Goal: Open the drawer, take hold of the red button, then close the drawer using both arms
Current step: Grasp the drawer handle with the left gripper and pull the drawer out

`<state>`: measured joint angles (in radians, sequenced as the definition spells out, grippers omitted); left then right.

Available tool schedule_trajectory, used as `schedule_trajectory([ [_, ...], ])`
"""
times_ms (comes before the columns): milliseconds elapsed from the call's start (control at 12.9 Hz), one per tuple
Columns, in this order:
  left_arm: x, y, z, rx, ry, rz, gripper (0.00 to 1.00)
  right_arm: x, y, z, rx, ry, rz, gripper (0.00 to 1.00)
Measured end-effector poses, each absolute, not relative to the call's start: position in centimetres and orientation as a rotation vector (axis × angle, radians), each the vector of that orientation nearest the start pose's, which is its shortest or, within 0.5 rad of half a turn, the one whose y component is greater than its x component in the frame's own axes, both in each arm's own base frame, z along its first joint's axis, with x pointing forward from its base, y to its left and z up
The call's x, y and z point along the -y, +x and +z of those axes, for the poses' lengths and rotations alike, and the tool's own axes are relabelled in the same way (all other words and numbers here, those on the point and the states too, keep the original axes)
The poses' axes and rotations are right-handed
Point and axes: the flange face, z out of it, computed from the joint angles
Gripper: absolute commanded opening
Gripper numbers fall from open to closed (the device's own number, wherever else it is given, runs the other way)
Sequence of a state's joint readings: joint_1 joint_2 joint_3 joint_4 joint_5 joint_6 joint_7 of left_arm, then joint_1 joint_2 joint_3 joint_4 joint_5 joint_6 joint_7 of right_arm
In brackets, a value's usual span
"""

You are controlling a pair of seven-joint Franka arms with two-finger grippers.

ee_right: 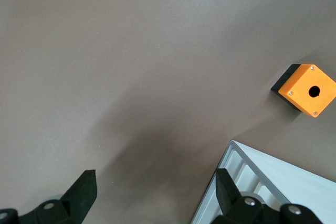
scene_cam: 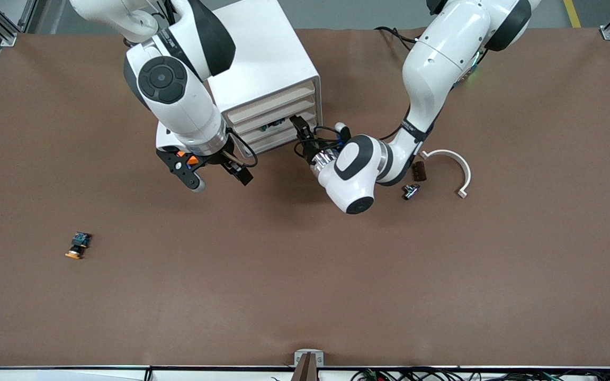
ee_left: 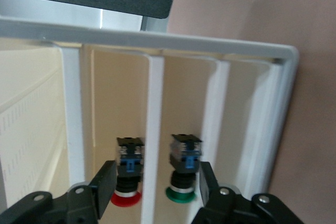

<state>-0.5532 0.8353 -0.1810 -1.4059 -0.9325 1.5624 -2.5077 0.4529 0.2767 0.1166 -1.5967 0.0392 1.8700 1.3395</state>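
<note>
Left gripper [scene_cam: 301, 128] at the cabinet [scene_cam: 262, 69] front, fingers [ee_left: 105, 182] spread wide and holding nothing, poised at the mouths of two levels [scene_cam: 276, 126]. In the left wrist view, fingertips flanking the rib that splits two levels of the cabinet [ee_left: 157, 129]. Red-capped button [ee_left: 127, 174] in one level, cap toward the gripper, just inside one finger. Green-capped button [ee_left: 184, 171] in the next level, beside the other finger. Neither button touched, as far as can be told. Which of the four levels these are: unclear.

Right gripper [scene_cam: 211, 174] up in the air over the bare table [scene_cam: 305, 275], close to the cabinet corner toward the right arm's end, fingers [ee_right: 84, 190] released and wide apart, nothing between them. Waiting there. Orange cube [scene_cam: 191, 159] with a hole on the table under that gripper, beside the cabinet; plain in the right wrist view [ee_right: 306, 88].

Farther out, toward the left arm's end: a small brown block [scene_cam: 419, 171], a small dark-and-silver part [scene_cam: 410, 191] nearer the front camera than the block, and a white curved bracket [scene_cam: 453, 166] beside both. Toward the right arm's end, well apart from everything and nearer the front camera: an orange-capped button [scene_cam: 78, 246] lying on its side.
</note>
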Motion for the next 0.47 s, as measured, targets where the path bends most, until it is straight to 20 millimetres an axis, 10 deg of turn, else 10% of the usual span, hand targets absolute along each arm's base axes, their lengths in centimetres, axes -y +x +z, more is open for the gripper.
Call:
schedule_trajectory([
  [466, 52.8, 42.8, 22.2, 1.855, -1.059, 1.227, 0.46, -35.2, 54.0, 47.5, -1.32, -2.811, 0.091, 1.0],
])
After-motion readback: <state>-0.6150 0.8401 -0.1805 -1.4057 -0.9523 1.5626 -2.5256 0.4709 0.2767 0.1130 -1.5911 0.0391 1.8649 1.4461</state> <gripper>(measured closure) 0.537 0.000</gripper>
